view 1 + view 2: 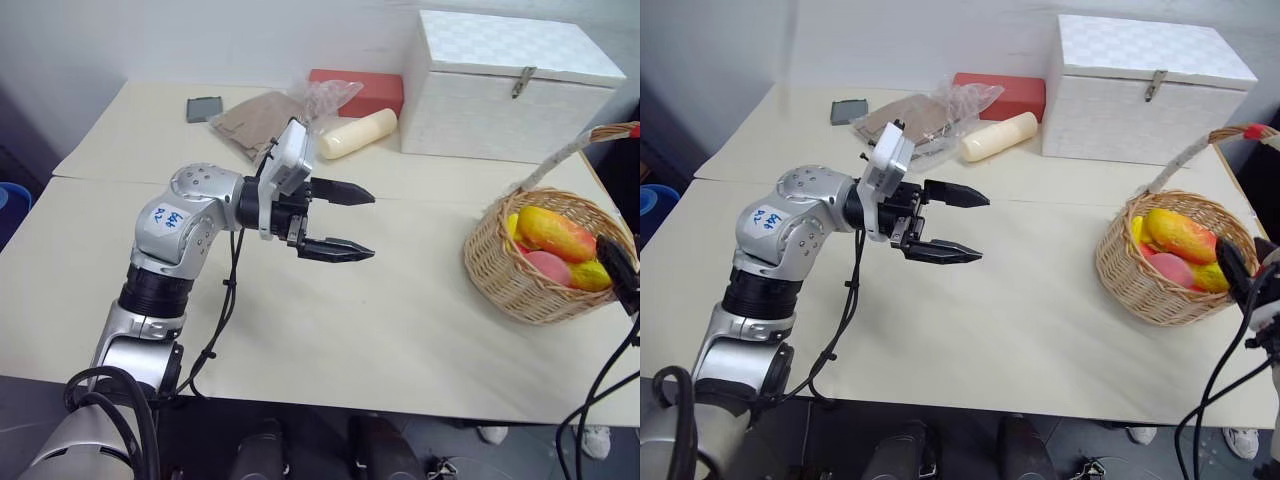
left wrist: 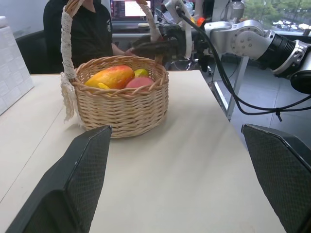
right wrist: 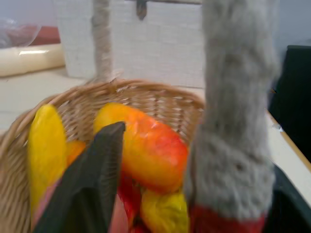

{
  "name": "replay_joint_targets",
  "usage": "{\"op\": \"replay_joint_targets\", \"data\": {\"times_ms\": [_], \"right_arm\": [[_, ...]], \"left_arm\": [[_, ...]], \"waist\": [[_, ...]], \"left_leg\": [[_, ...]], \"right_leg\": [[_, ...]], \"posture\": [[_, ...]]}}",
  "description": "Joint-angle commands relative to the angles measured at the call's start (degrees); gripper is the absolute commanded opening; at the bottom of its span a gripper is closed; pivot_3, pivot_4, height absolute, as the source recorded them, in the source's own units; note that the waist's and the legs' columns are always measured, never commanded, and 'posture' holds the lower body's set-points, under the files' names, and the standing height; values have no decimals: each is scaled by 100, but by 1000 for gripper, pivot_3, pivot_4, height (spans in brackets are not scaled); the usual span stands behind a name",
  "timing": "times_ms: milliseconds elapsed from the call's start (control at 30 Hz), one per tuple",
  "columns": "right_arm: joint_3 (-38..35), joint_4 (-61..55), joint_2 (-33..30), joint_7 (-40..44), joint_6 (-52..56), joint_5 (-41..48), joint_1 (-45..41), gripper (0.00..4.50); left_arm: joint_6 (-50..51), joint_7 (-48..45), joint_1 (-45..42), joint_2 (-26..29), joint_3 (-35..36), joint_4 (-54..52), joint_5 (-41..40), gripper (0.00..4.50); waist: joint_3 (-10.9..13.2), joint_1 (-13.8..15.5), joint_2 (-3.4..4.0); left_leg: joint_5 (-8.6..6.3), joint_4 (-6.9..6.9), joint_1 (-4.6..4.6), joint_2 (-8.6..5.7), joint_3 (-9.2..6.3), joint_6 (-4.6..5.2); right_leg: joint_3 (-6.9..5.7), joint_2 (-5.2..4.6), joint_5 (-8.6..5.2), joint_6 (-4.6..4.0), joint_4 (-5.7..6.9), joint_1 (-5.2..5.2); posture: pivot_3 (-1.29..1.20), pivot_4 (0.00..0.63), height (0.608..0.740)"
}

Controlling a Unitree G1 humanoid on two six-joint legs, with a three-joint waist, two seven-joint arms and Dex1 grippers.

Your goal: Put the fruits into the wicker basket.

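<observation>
Left gripper [image 1: 345,220] held level above the table [image 1: 330,330], pointing toward the basket [image 1: 520,285], its two black fingers spread wide apart with nothing between them. Right gripper [image 3: 194,194] sits at the basket's near right rim; one finger [image 3: 92,179] hangs over the fruit, the basket handle [image 3: 233,111] stands between the two fingers, and both are well apart, not clamped on anything that can be made out. Basket stands on the right part of the table, upright. Inside it: mango [image 1: 555,232] lying on top, banana [image 3: 43,150] along the left inner wall, peach [image 1: 548,268] under the mango, a smaller yellow fruit [image 1: 590,275] toward the right rim. White woven box [image 1: 505,90] with a latch stands behind the basket, apart from it. Cream bottle [image 1: 358,133] lies on its side left of the box, a red box [image 1: 358,92] behind it. Clear plastic bag [image 1: 275,120] lies just left of the bottle, a small dark card [image 1: 204,108] further left. A person in a dark top [image 2: 92,29] sits beyond the table.
</observation>
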Motion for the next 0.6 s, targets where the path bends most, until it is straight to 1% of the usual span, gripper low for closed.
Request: {"op": "replay_joint_targets", "data": {"times_ms": [33, 67, 100, 133, 167, 200, 267, 333, 400, 467, 533, 600], "right_arm": [[-840, -599, -244, 388, 193, 472, 653, 3972], [-1056, -698, -338, 528, 293, 595, 898, 4293], [-1397, -800, -494, 807, 453, 753, 1264, 4490], [-1624, -860, -607, 988, 558, 869, 1520, 4490], [-2017, -897, -781, 1318, 763, 1082, 1878, 4490], [-2460, -895, -963, 1746, 984, 1286, 2308, 4490], [-3098, -814, -1214, 2602, 1220, 1501, 3085, 4490], [-3769, -571, -1481, 3316, 1425, 1674, 3684, 4490], [-4245, -238, -1730, 3677, 1554, 1756, 3971, 4490], [-4616, 136, -1974, 3951, 1745, 1842, 4150, 4490], [-4793, 342, -2109, 4040, 1931, 1977, 4146, 4490], [-4788, 330, -2101, 4075, 1951, 2010, 4074, 4490]], "left_arm": [[-24, -96, -289, -4, 276, 57, -222, 4500], [0, -126, -315, 4, 315, 86, -262, 4500], [9, -177, -341, 41, 346, 127, -285, 4500], [12, -215, -357, 67, 363, 156, -294, 4500], [-6, -275, -373, 114, 369, 198, -272, 4500], [-47, -333, -373, 163, 367, 230, -240, 4500], [-99, -421, -374, 221, 375, 280, -202, 4500], [-194, -498, -402, 283, 391, 370, -148, 4500], [-269, -521, -452, 314, 424, 500, -111, 4500], [-315, -545, -509, 351, 463, 632, -95, 4500], [-352, -580, -532, 382, 460, 689, -86, 4500], [-350, -582, -526, 393, 455, 688, -91, 4500]], "waist": [[0, 27, 0], [1, 52, 3], [1, 46, 3], [0, 42, 6], [0, 30, 5], [0, 21, 6], [-2, 12, 10], [-1, 1, 8], [3, -40, 0], [3, -66, 0], [4, -81, -2], [4, -80, -2]], "left_leg": [[0, 1, -2, 0, -3, 1], [-1, 1, -6, -2, -6, 3], [-4, 2, -9, -4, -6, 9], [-8, 3, -8, -2, -5, 14], [-13, 2, -8, -4, -4, 22], [-16, 1, 0, -3, -4, 27], [-26, -4, 2, -5, -3, 42], [-27, -15, 23, -2, -10, 39], [-30, -57, 60, -3, 7, 41], [-29, -81, 99, 2, 6, 40], [-29, -86, 99, 4, 1, 40], [-31, -90, 97, 4, -7, 37]], "right_leg": [[-1, -1, 0, 0, -2, 0], [-4, -5, 0, 0, -3, 0], [-4, -8, 0, 0, -7, 0], [-3, -6, 1, 1, -13, 4], [-2, -8, 1, 3, -14, 4], [-2, -6, 2, 3, -19, 14], [-2, -6, 3, 7, -26, 16], [-5, 2, 4, 6, -47, 40], [6, -3, 4, 7, -58, 62], [2, -3, 6, 4, -103, 110], [3, -8, 6, 2, -109, 113], [10, -19, 6, -1, -110, 113]], "posture": [[0, 150, 740], [0, 150, 740], [0, 150, 740], [0, 150, 740], [0, 150, 740], [0, 150, 740], [0, 150, 740], [0, 150, 740], [0, 150, 740], [0, 150, 740], [0, 150, 740], [0, 150, 740]]}}
